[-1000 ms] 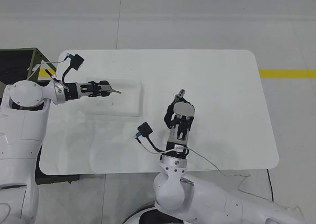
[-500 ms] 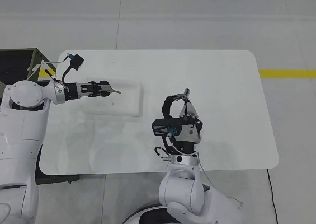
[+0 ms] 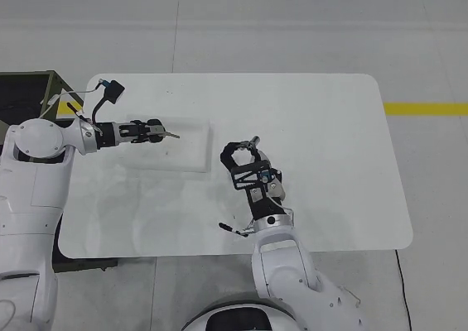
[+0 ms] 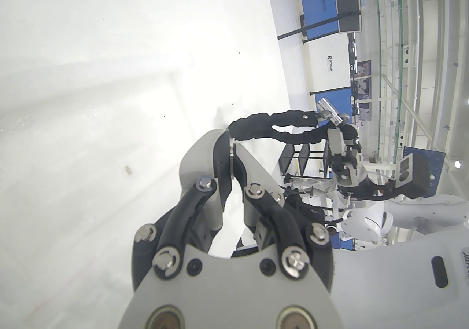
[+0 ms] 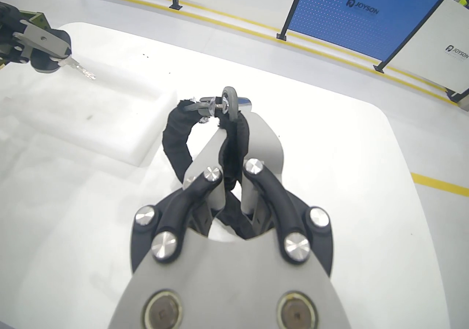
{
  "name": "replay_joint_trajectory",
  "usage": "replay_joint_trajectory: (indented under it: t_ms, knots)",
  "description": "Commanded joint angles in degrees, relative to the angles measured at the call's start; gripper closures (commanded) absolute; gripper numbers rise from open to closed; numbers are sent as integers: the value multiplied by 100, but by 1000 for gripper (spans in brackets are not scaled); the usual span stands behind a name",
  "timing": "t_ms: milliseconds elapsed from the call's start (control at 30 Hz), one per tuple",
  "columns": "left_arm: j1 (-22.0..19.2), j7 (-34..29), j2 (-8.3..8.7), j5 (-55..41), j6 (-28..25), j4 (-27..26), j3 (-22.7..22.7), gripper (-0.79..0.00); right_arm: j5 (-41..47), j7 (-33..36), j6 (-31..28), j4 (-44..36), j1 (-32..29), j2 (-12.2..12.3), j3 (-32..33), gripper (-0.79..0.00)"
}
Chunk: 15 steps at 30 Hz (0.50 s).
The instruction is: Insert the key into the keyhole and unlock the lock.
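Left gripper (image 3: 157, 131) is clamped on the small silver key (image 3: 172, 135), over the white foam block (image 3: 192, 153). Right gripper (image 5: 237, 129) pinches the black fabric-sleeved loop lock (image 5: 171, 149), apparently lifted off the white table (image 3: 325, 107). The 2 are well apart.

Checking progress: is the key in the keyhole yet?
Out. The key, held in the left gripper, is over the foam pad, apart from the lock in the right gripper.

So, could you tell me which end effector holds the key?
The left end effector pinches the key; the right end effector grips the cable lock.
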Motion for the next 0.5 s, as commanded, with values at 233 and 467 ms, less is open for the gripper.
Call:
replay_joint_trajectory:
  t_ms: [233,467]
  knots:
    - [0,0,0,0,0,0,0,0,2987,-756,-936,-549,-583,-86,507,0]
    - [0,0,0,0,0,0,0,0,7032,-674,-2745,96,-424,-205,1574,0]
